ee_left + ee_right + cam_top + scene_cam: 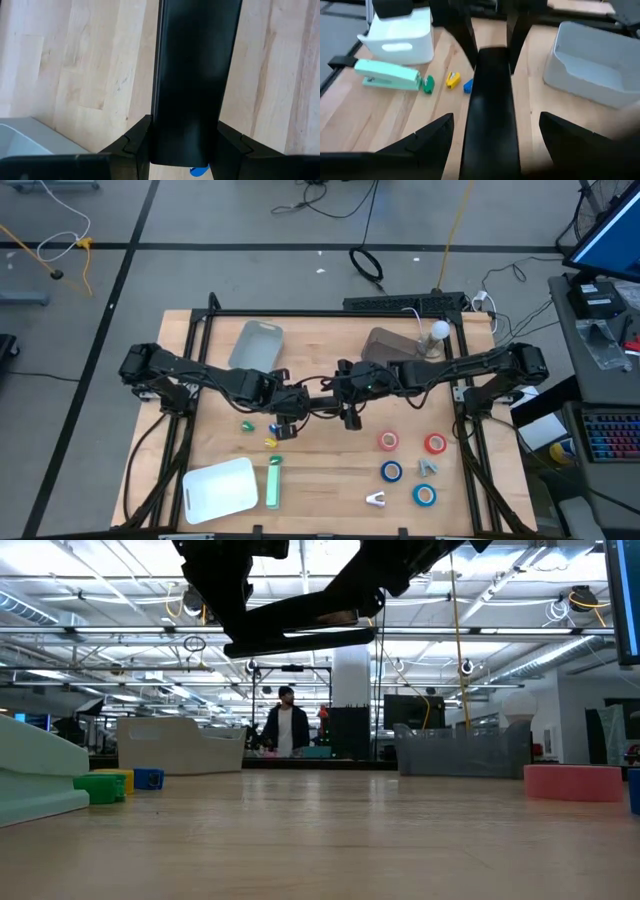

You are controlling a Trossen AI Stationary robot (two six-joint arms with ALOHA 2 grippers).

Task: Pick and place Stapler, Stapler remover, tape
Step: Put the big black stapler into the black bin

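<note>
The left claw [290,423] pinches one end of a long, stiff black stapler [490,105] above the wooden counter [330,470]. The right claw [350,418] is spread wide around the far end. Looks rigid, smooth and probably slippery, so I'd grab mid-body across the narrow sides.

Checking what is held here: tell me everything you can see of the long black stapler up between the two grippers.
The long black stapler is a slim, dark, matt bar, seemingly of two stacked layers. It hangs nearly level in the air above the wooden table, touching nothing below. The left gripper clamps one end. The other end lies between the open fingers of the right gripper, which do not seem to touch it.
</note>
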